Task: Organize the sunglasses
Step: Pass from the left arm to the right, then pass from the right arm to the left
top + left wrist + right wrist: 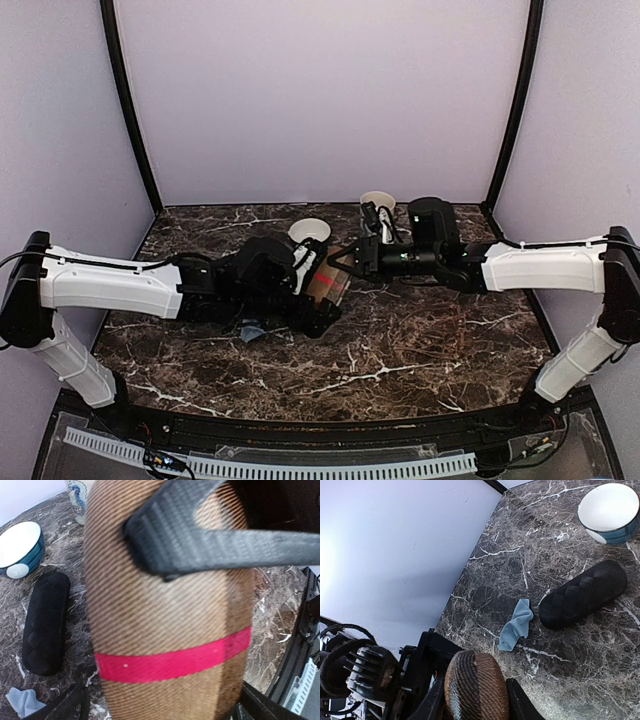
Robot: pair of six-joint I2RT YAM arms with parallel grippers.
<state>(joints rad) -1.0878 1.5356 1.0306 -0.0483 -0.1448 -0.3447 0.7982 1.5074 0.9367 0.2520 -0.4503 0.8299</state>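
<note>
Cloth (516,625): small, pale blue, crumpled, on the desk (430,350) (dark brown marble, white veins). It lies on the arm-base side of the brown case, to its left.

Brown case (165,620): oblong with rounded ends, coarse tan-brown diagonal weave, and one pink-red band (175,660) around it. It is held up off the desk between both arms.

Left tool (315,305): spread to the case's width, with a dark finger on each flank below the band. Open, not clamped on it.

Right tool (477,702): the fingers straddle the case's rounded end. One ribbed black finger (210,535) lies flat on the weave above the band. The other is behind the case in the left wrist view. Reads as gripping the case.

Black case (582,595): oblong, matte, with a quilted checker texture. It lies flat on the desk past the cloth from the brown case, touching nothing.

Bowl (609,505): round, white inside, teal-blue outside, upright, beyond the black case from the brown case.

Cup (377,201): white rim, blue pattern on its wall, farthest back behind the brown case, near the rear wall.

Sunglasses: not visible in any view, so I can't tell where they are.
</note>
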